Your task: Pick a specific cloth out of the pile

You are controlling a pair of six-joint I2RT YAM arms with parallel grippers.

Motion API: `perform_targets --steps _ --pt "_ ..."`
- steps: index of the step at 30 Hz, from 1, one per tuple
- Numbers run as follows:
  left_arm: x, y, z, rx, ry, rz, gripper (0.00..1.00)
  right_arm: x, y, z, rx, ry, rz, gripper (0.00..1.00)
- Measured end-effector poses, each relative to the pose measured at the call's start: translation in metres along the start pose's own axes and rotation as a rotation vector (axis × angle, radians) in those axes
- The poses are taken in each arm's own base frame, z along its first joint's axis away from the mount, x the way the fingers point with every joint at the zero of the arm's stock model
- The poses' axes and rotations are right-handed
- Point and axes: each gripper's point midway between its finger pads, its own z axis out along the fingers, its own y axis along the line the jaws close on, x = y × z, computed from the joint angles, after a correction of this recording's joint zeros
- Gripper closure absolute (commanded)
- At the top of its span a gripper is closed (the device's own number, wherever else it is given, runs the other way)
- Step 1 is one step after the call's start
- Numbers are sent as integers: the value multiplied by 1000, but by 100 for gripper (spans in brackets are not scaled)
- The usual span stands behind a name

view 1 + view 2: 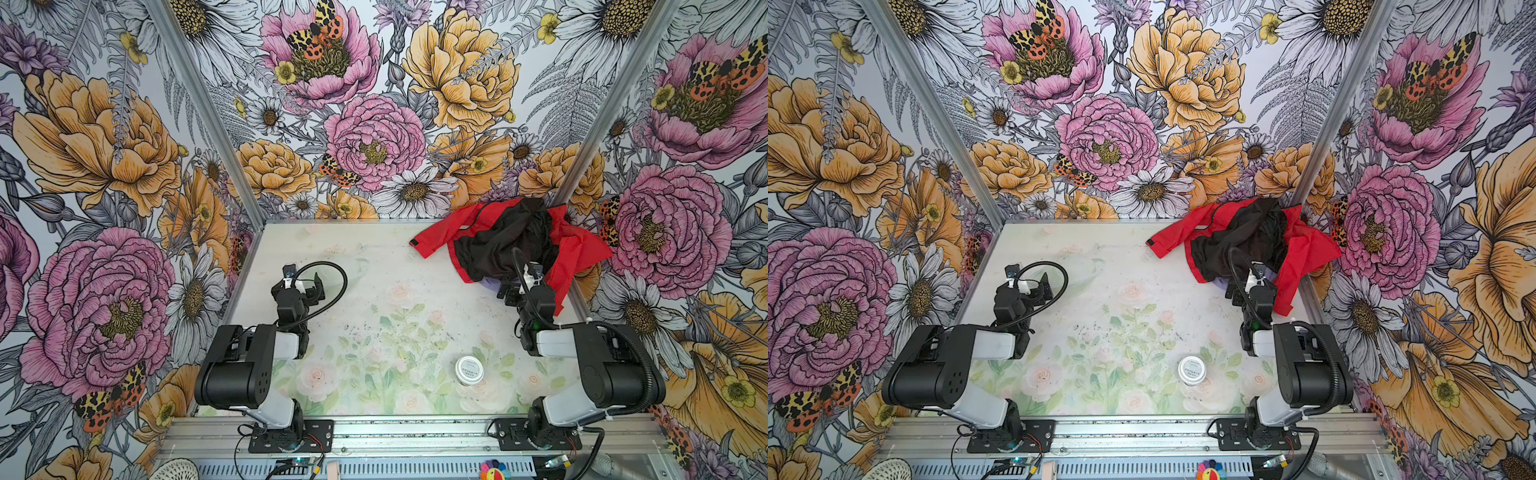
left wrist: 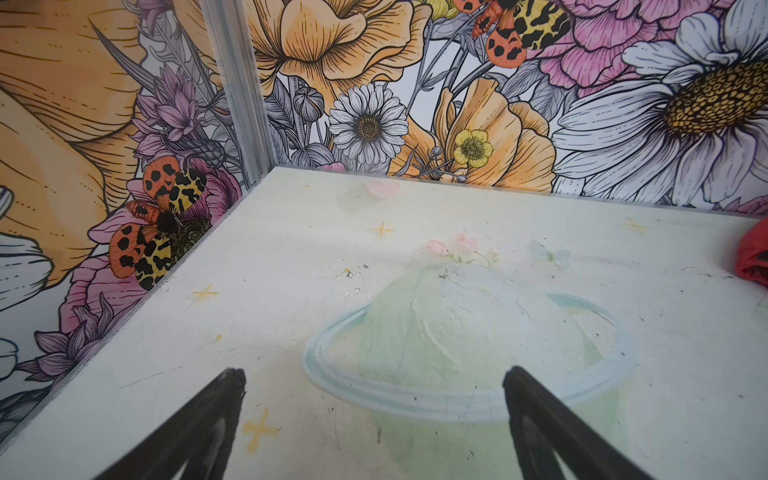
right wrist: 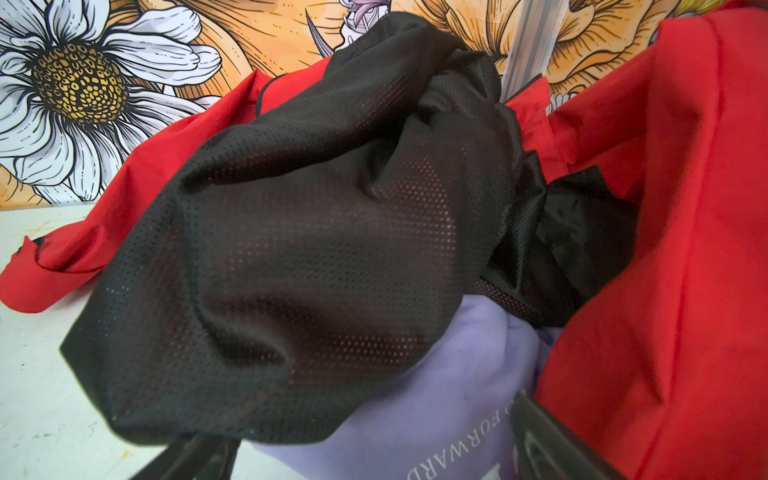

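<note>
The cloth, a soft pale lavender garment with smooth folds, shows only in part at the near side of the pile in the far right corner of the desk. White printed capitals run along its exposed fold, and the word "FORWARD" can be read in the right wrist view. In both top views it is no more than a small lavender sliver at the foot of the heap.

A black mesh garment, with red showing through its fine holes, is draped over the cloth and hides most of it. The red jacket lies under and around both. One of its sleeves stretches along the far edge towards the middle, and another fold of it falls beside the cloth at the right edge.

The right tool sits low at the near side of the pile with its jaws spread wide, one finger at the hem of the mesh and the other between cloth and jacket. It grips nothing, and contact with the fabric cannot be made out.

The left tool is also open and empty, and it hangs over bare desk towards the far left corner, above a faded ringed-planet print. A small silver-lidded tin stands alone near the front edge, well apart from the pile.
</note>
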Motion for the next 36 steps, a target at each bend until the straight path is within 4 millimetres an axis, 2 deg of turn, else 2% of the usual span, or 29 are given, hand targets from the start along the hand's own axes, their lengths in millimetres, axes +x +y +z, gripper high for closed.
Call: perform_targets --steps 4,7,10,14,18,21,23,26,29,31,33,36 --pt "0 -2 0 10 1 1 1 0 0 -5 -4 -15 0 2" --pt "-1 2 0 -12 -2 -1 1 -3 4 -24 -16 -30 -9 2" --pt "-11 5 -6 -58 -18 2 1 -30 10 -44 -37 -78 -7 1" --pt "-42 -10 -27 -78 -75 18 1 -72 18 -79 -70 -168 17 1" --pt "-80 -36 -51 -49 -118 10 1 -89 27 -103 -103 -174 30 0" --pt "-120 -67 -77 33 -155 -31 1 -107 29 -111 -103 -137 30 1" --pt "-149 -86 -101 112 -187 -84 1 -130 28 -114 -86 -115 28 1" --pt "-185 -100 -131 220 -218 -171 1 -166 25 -112 -48 -92 26 0" --pt "-209 -111 -152 319 -211 -220 1 -185 18 -100 21 -36 17 0" --pt "-215 -120 -161 383 -192 -225 1 -183 11 -87 70 19 8 1" --pt "-213 -131 -166 445 -159 -213 1 -172 -2 -75 123 86 13 1" --pt "-197 -147 -170 524 -97 -162 1 -147 -38 -58 226 197 59 1"
